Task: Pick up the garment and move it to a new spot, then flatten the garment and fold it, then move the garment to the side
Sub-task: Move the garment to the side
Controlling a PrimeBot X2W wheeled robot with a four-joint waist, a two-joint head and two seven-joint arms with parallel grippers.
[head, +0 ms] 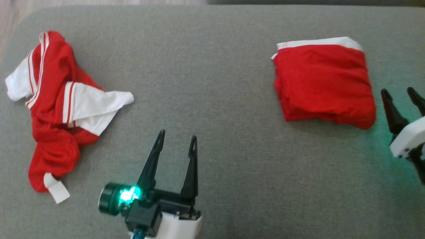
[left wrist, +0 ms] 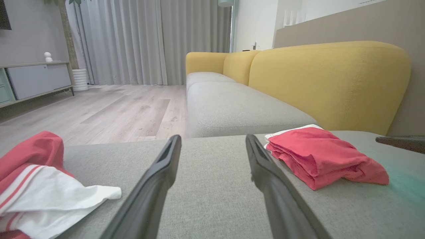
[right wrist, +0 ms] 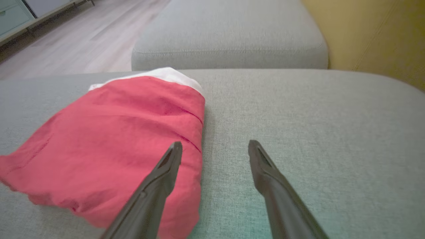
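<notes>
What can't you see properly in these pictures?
1. Head view: the right gripper is cut off by the right edge.
2. Left wrist view: the crumpled garment is cut off by the left and bottom edges.
3. Right wrist view: the near edge of the folded garment is hidden behind a finger.

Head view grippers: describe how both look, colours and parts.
The left gripper has two long, tapered black fingers on a black block, a dark cylinder with a glowing green light beside it, and a white wrist shell. The right gripper has the same black fingers on a white shell.
</notes>
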